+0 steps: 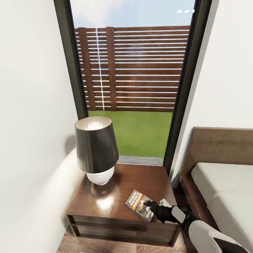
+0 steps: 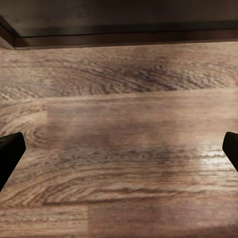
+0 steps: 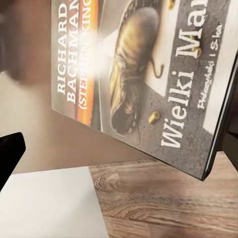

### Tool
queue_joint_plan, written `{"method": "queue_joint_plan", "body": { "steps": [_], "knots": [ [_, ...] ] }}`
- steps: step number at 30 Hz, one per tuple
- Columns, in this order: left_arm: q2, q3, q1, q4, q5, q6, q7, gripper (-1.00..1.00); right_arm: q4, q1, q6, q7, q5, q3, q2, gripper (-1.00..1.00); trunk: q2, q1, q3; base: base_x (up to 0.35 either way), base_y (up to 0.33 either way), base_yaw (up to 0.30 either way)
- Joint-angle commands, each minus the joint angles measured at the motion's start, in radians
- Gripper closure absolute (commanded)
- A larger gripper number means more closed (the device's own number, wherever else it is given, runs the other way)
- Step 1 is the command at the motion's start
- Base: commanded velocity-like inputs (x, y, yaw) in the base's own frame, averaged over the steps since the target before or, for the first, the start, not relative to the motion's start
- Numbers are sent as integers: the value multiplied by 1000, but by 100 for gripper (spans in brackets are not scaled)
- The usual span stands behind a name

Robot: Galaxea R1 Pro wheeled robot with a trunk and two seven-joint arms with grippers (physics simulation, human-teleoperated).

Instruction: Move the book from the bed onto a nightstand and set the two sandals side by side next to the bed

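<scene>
our right arm (image 1: 211, 233), white-shelled with a black wrist, enters the head view at the near right corner and reaches left and away toward the nightstand (image 1: 105, 202). right gripper (image 1: 151, 206): black, at the near right corner of the nightstand top, touching the near edge of the book (image 1: 140, 205); we cannot tell whether its fingers are clamped on the cover or merely against it. book: dark paperback, white "richard bachman" lettering, orange band, lying tilted over the near right part of the glossy top, its near end at or past the front edge. right wrist view: book (image 3: 144, 74) close up, boot picture and "wielki" title legible, wood floor (image 3: 168, 203) beneath, one black fingertip (image 3: 9, 153) at the edge.

left gripper (image 2: 119, 148): fingers spread wide apart, nothing between them, hanging over wood floor (image 2: 119, 129) beside a dark furniture edge.

lamp (image 1: 95, 149): dark shade, white round base, far left of the nightstand top, well apart from the book.

bed (image 1: 225, 182): pale mattress, brown headboard, to the right of the nightstand.

window (image 1: 133, 77): behind, with fence and grass.
</scene>
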Motion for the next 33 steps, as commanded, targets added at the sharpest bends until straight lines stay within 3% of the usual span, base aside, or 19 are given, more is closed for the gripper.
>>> {"method": "queue_joint_plan", "body": {
  "steps": [1,13,18,33],
  "knots": [
    [0,-8,0,0,4,-2,5,-100,-2,0,6,0,3,-7,0,-100,0,0,-1,0,0,0],
    [0,-8,0,0,4,-3,5,-100,-2,0,6,-1,3,-7,0,-100,0,0,-1,0,0,0],
    [0,-8,-1,0,4,-3,5,-100,-2,0,6,-1,3,-7,0,-100,35,-19,15,0,0,0],
    [0,-8,0,0,4,-3,5,-100,-2,0,6,-1,4,-7,-1,-100,35,-19,15,0,0,0]
  ]
}}
